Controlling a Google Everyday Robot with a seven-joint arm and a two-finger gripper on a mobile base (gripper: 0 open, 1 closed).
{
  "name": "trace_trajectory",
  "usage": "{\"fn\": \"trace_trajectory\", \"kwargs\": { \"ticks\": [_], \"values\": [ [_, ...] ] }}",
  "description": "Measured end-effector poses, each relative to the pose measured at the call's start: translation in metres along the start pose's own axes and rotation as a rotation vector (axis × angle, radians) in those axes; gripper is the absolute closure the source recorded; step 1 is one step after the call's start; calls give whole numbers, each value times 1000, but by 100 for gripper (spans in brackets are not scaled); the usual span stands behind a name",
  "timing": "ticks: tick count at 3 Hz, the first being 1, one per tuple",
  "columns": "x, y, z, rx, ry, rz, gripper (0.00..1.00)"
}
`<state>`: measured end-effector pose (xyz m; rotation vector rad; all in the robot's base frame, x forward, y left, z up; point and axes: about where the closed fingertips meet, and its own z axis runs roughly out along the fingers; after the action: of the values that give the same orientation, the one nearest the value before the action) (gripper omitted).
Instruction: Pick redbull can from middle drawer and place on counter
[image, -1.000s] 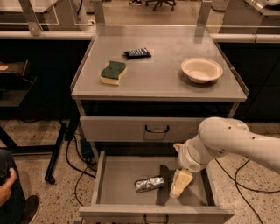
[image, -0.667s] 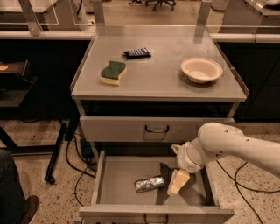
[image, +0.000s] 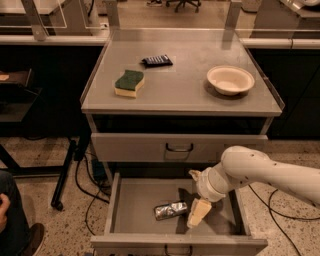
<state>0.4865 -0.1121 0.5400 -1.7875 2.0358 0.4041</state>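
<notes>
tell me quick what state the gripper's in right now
Gripper: open, holding nothing, down in the middle drawer just right of the redbull can.

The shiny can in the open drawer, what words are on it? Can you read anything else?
No text can be read anywhere.
On the redbull can in the middle drawer: darker markings, too blurred to read.
On the dark packet on the counter: light marks, too small to read.
The gripper, just right of the can, shows no label.
</notes>
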Motion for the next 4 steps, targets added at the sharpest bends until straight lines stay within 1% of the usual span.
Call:
{"fn": "trace_trajectory", "kwargs": {
  "ticks": [1,2,3,4],
  "values": [
    [-3,-5,32,-15,-28,-45,0],
    [-3,-5,32,-16,-28,-45,0],
    [-1,-27,73,12,-69,-81,0],
    [0,-27,77,8,-73,-83,0]
  ]
}}
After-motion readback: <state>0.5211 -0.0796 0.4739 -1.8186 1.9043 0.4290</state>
